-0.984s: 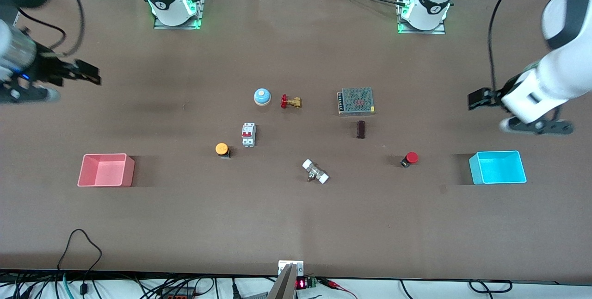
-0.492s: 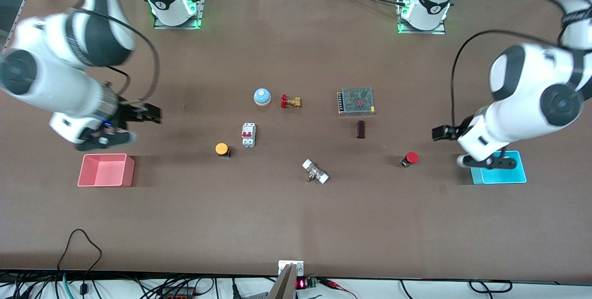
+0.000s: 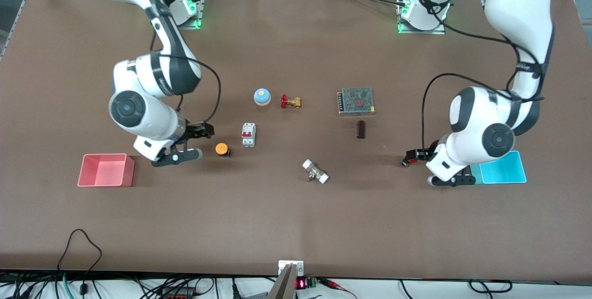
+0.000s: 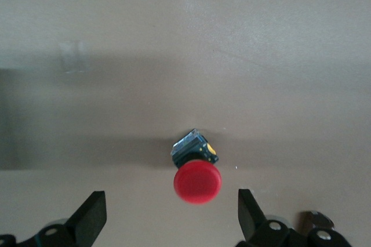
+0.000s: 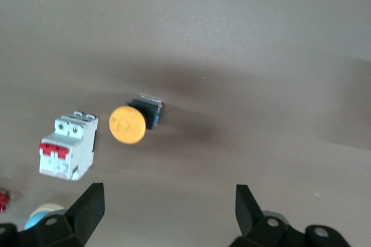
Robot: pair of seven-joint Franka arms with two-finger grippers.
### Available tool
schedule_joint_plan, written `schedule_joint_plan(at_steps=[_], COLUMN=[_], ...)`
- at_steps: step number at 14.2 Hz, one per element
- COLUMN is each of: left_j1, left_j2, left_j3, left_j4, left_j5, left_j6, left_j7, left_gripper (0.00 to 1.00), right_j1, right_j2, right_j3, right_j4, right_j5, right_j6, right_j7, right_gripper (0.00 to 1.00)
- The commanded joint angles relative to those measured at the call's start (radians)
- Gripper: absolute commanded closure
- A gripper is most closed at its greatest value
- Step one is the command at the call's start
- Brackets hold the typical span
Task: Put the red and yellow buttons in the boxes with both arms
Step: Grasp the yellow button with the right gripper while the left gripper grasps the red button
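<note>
The orange-yellow button (image 3: 222,149) lies on the table beside a white breaker. My right gripper (image 3: 205,130) hovers open just beside it, toward the pink box (image 3: 129,169). In the right wrist view the button (image 5: 127,124) lies ahead of the open, empty right gripper (image 5: 168,209). My left gripper (image 3: 414,154) is over the red button, which it mostly hides in the front view. In the left wrist view the red button (image 4: 197,182) stands upright between the spread fingers of the open left gripper (image 4: 171,218). The cyan box (image 3: 506,169) is partly covered by the left arm.
A white breaker (image 3: 248,134) also shows in the right wrist view (image 5: 66,145). A blue dome (image 3: 262,96), a brass valve (image 3: 290,102), a mesh-topped metal unit (image 3: 356,101), a dark block (image 3: 361,129) and a white-ended fitting (image 3: 315,171) lie mid-table.
Both arms have swung in from the table's ends and come down. The right gripper now is beside the yellow button, the left gripper at the red button. The objects have not moved.
</note>
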Motion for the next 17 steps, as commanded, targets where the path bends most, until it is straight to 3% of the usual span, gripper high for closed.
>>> schedule_joint_plan(at_steps=[1,3,10,15,17], left_j1=[-0.015,-0.037,-0.040,-0.035,-0.024], left_j2=[0.013,0.022,0.025,0.021,0.015], left_j3=[0.004,0.004,0.005,0.007,0.008], left_j4=[-0.014,-0.020,-0.026,-0.024,-0.017], left_j5=[-0.015,-0.015,-0.014,-0.014,-0.014], left_j6=[0.037,0.049,0.049,0.048,0.037], left_j7=[-0.040,-0.056,-0.057,-0.057,-0.044], left_gripper=[0.00,0.01,0.44,0.65,0.69], right_j1=[0.041,0.057,0.077,0.084,0.086], right_j2=[0.047,0.074,0.145,0.194,0.203], right_j3=[-0.008,-0.008,-0.013,-0.016,-0.016], right_j4=[0.024,0.028,0.028,0.028,0.029], right_j5=[0.010,0.007,-0.001,-0.027,-0.027], right_j6=[0.037,0.060,0.145,0.206,0.214], right_j7=[0.062,0.138,0.194,0.220,0.226], right_gripper=[0.00,0.00,0.00,0.00,0.00])
